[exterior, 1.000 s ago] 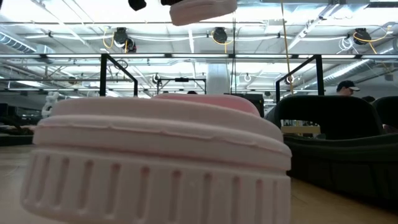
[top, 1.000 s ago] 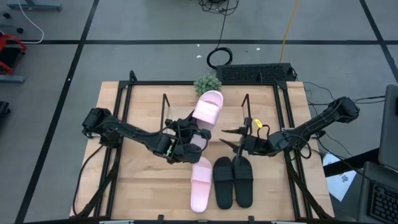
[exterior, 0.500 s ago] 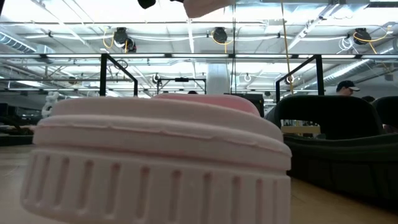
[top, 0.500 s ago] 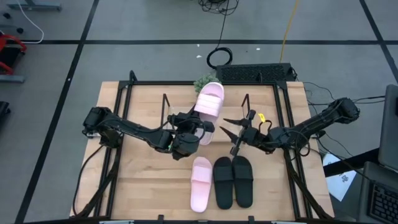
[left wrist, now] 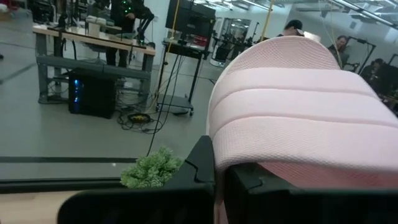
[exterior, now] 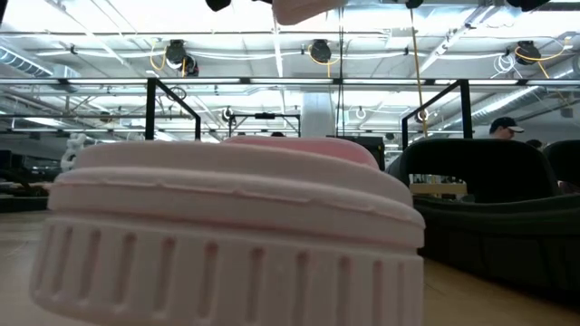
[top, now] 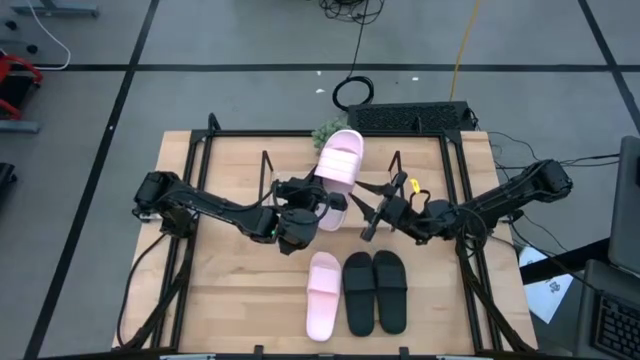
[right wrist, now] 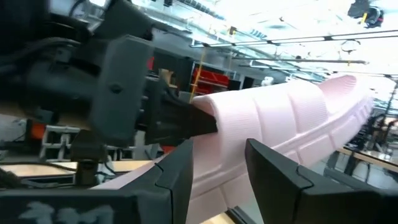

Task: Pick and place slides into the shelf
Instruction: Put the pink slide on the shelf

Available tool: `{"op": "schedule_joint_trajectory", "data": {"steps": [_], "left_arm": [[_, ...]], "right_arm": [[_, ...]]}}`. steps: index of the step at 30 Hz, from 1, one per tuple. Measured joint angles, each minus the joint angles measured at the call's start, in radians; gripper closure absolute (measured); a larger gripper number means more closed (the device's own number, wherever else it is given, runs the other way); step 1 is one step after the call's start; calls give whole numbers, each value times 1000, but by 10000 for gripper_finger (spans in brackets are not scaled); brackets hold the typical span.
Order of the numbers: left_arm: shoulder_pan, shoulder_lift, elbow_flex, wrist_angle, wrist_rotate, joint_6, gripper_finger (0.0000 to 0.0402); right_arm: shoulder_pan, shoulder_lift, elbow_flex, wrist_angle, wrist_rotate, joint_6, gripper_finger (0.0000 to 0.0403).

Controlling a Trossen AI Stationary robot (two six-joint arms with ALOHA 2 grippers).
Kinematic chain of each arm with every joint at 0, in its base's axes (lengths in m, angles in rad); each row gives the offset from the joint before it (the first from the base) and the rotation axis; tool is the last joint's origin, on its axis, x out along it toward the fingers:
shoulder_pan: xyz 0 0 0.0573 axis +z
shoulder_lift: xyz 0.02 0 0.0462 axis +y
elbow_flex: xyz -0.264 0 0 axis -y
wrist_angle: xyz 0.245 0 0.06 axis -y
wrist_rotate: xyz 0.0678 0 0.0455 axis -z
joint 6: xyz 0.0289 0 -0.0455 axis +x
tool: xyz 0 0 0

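Left gripper (top: 312, 197) is pinching the raised pink slide (top: 338, 165) by its strap, light, bendy foam, while right gripper (top: 372, 207) is hovering part-open beside it.

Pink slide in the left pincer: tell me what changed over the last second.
The left pincer carried the pink slide toward the table's far edge, still gripped. The right pincer closed in beside it, open. The other pink slide and black pair stayed put.
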Motion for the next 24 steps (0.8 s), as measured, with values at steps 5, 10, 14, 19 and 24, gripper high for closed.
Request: {"op": "schedule_joint_trajectory", "data": {"steps": [5, 10, 14, 19, 24], "left_arm": [[0, 2, 0, 0, 3, 0, 401], [0, 8, 0, 5, 9, -3, 401], [9, 18, 0, 7, 21, -13, 401], [9, 17, 0, 8, 21, -15, 401], [9, 17, 0, 31, 21, 24, 401]], "right_arm": [[0, 0, 0, 32, 18, -20, 263], [-7, 0, 0, 37, 19, -20, 263], [-7, 0, 0, 34, 21, -17, 263], [-6, -1, 0, 31, 22, -15, 263], [-6, -1, 0, 29, 56, -15, 263]]}}
